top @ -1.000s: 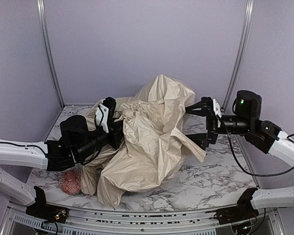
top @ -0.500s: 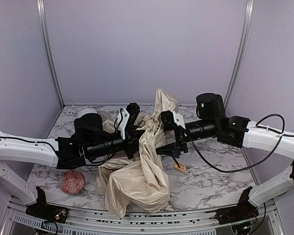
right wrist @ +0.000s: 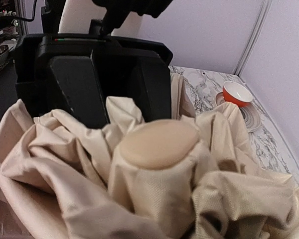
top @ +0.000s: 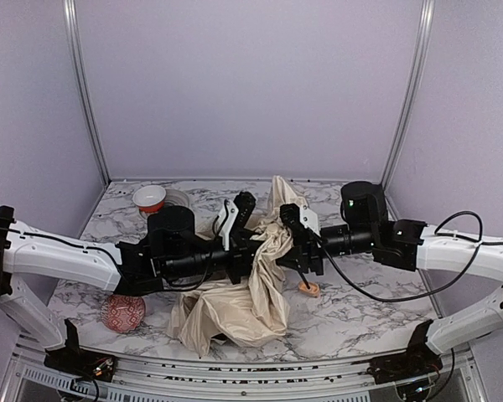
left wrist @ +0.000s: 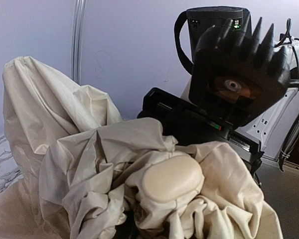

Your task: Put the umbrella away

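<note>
The umbrella [top: 235,297] is a crumpled bunch of cream-beige fabric hanging between my two arms at mid-table, its lower folds resting on the marble. Its small tan handle [top: 308,289] lies on the table under my right arm, on a thin black shaft. A tan oval cap [left wrist: 172,178] wrapped in fabric fills both wrist views [right wrist: 159,143]. My left gripper [top: 250,239] pinches the bunched fabric from the left. From the right, my right gripper [top: 295,243] presses into the same bunch. Fabric hides its fingertips.
A red patterned ball [top: 123,311] lies at the front left near my left arm. A red-and-white bowl [top: 151,198] stands on a plate at the back left. Purple walls close in the back and both sides.
Both arms have swung inward until the grippers nearly meet. The wide spread of fabric has collapsed into a narrow hanging bunch. The bowl and the handle have come into view.
</note>
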Robot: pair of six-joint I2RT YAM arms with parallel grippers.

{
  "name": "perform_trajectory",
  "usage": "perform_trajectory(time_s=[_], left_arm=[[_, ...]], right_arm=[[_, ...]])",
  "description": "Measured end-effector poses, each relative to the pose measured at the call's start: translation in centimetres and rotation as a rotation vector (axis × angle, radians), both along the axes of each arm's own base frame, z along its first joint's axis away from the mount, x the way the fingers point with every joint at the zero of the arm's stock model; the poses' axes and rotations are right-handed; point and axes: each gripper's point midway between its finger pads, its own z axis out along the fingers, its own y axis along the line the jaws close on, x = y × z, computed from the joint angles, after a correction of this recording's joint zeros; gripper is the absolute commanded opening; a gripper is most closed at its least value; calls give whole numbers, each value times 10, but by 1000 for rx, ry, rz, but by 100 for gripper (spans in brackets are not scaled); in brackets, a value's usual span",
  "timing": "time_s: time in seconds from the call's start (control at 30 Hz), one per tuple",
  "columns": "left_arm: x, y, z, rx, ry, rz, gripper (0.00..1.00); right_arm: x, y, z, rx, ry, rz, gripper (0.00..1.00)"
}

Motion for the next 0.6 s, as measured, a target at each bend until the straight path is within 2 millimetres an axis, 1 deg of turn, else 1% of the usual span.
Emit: perform_trajectory(time_s=[0.07, 0.1, 0.17, 0.23, 0.3, 0.37, 0.47, 0.53, 0.6], left_arm=[[2, 2, -2, 2, 3, 22, 40], [1, 3, -2, 0, -1, 27, 48], [1, 9, -4, -2, 3, 44, 58], [4, 19, -5, -5, 3, 69, 71], [8, 32, -1, -13, -4, 100, 79], [8, 45, 9, -27, -25, 121, 86], [6, 63, 34, -56, -67, 140, 94], [0, 76, 53, -78, -95, 137, 98], [-8, 88, 68, -90, -119, 129, 99]], right_arm=[[3, -2, -4, -7, -6, -23, 32], [5, -3, -8, -12, -6, -36, 30], [7, -6, -15, -14, -3, -55, 26], [4, -11, -22, -18, 10, -56, 24], [4, -16, -28, -14, 21, -64, 23], [8, -24, -27, 5, 23, -83, 23], [18, -37, -24, 26, 20, -132, 22], [24, -44, -21, 41, 12, -160, 21], [28, -48, -17, 54, 0, -178, 21]])
